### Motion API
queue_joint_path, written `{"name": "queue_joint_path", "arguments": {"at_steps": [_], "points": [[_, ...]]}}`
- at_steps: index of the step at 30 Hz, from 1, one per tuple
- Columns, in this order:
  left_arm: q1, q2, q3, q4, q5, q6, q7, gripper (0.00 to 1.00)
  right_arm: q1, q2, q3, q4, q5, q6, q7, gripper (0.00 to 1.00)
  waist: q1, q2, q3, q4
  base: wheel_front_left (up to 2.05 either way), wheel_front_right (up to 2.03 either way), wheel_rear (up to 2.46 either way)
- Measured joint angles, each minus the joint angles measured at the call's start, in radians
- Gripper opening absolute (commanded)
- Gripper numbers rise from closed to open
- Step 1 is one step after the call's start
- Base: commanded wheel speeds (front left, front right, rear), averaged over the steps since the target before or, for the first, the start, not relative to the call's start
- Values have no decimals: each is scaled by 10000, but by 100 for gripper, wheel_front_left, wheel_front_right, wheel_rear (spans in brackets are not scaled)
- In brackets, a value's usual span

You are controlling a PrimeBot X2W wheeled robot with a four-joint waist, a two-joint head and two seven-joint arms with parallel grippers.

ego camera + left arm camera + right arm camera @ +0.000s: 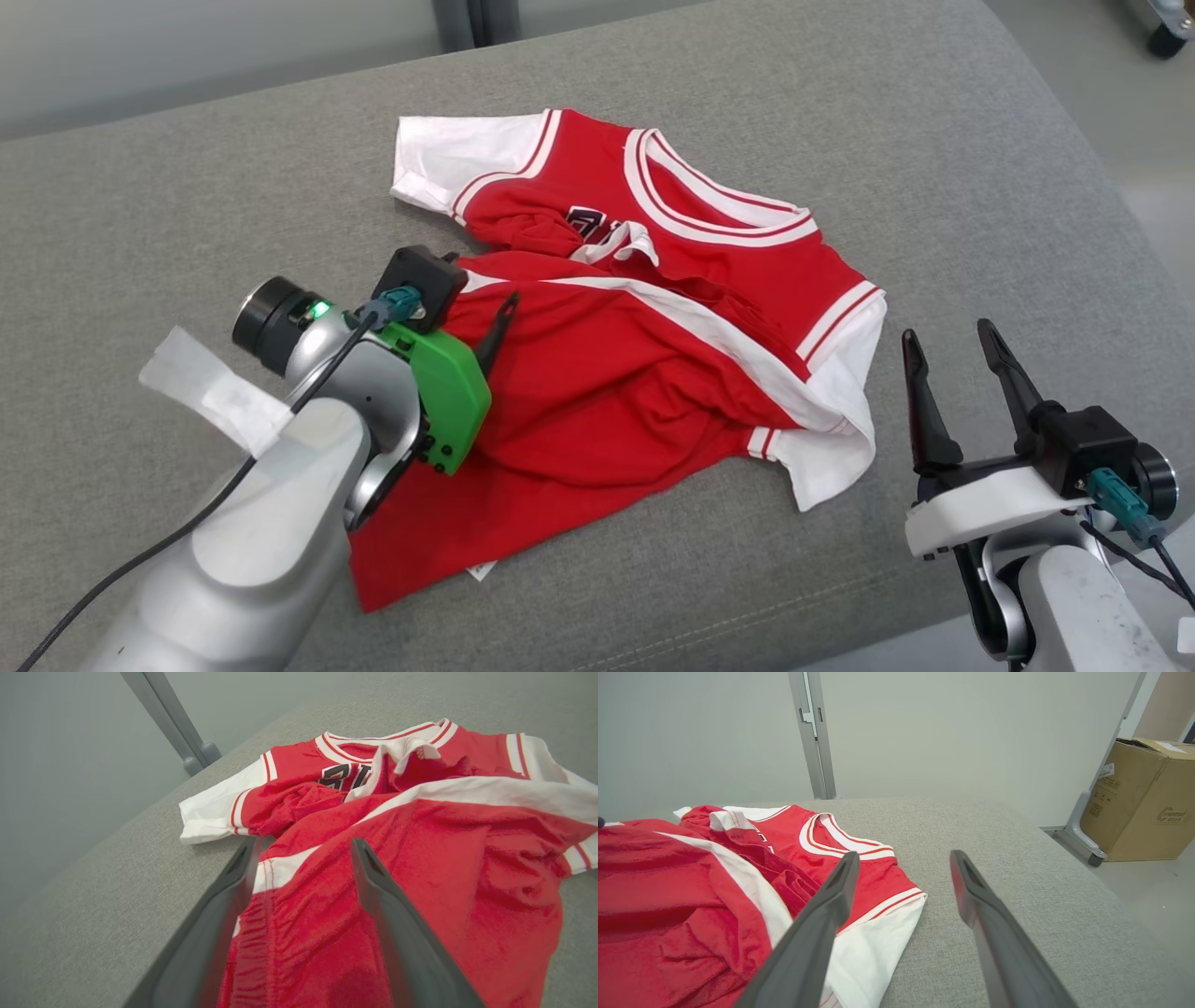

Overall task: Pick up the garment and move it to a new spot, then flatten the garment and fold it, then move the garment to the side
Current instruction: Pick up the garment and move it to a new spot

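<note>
A red garment (pixel 607 392) with white sleeves and striped trim lies crumpled on the grey padded surface (pixel 187 205), a pair of red shorts lying over it. My left gripper (pixel 481 278) hovers over the shorts' left edge, jaws open, with nothing between them. In the left wrist view the left gripper (pixel 303 842) straddles the red cloth (pixel 444 858) without pinching it. My right gripper (pixel 948 331) stands open just right of the garment's white sleeve, apart from it. In the right wrist view the right gripper (pixel 904 855) points past the sleeve (pixel 873 947) over bare surface.
The padded surface's near edge (pixel 747 625) shows only at the bottom right of the head view, with floor (pixel 1148 159) beyond its right side. A cardboard box (pixel 1143 802) stands on the floor to the right. A metal post (pixel 812 732) rises behind the far edge.
</note>
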Motion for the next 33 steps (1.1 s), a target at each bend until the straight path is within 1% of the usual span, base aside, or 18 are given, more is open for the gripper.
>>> {"name": "queue_joint_path", "arguments": {"at_steps": [5,9,12,15,17,18,19,20,25,28,29,30,33], "points": [[421,360,105,397,-295,25,33,100,50,0,35,0,-29,130,0,100,0,0,-168,376,0,0,0],[629,546,284,493,-380,79,100,100,50,27,182,4,-71,217,0,100,0,0,-268,508,0,0,0],[746,483,270,479,-533,71,100,100,51,19,173,15,-73,219,0,100,0,0,-276,507,0,0,0],[915,274,186,445,-736,-19,115,100,58,21,146,29,-75,221,0,100,0,0,-276,480,0,0,0],[985,230,73,403,-834,-84,117,100,70,23,128,44,-82,230,0,100,0,0,-278,455,0,0,0],[1011,224,46,384,-848,-136,146,74,77,25,117,54,-84,249,0,100,0,0,-280,442,0,0,0],[1034,221,19,351,-855,-151,146,30,79,25,102,63,-84,249,0,100,0,0,-282,428,0,0,0],[1052,211,2,293,-857,-198,142,0,80,27,81,71,-84,251,0,100,0,0,-284,416,0,0,0],[1055,35,88,-67,-1049,-309,82,0,124,27,-48,117,-84,299,0,100,0,0,-304,384,0,0,0],[974,224,727,-245,-1181,-232,-10,0,260,33,-81,144,-86,301,0,100,0,0,-325,400,0,0,0],[878,451,1060,-268,-1246,-88,-65,0,273,38,-88,157,-84,301,0,100,0,0,-335,408,0,0,0],[722,796,1402,-282,-1246,59,-92,0,274,42,-96,157,-86,301,0,100,0,0,-348,415,0,0,0],[152,2165,2564,-299,-1294,433,-59,0,277,46,-136,163,-86,301,0,100,0,0,-392,442,0,0,0]]}}
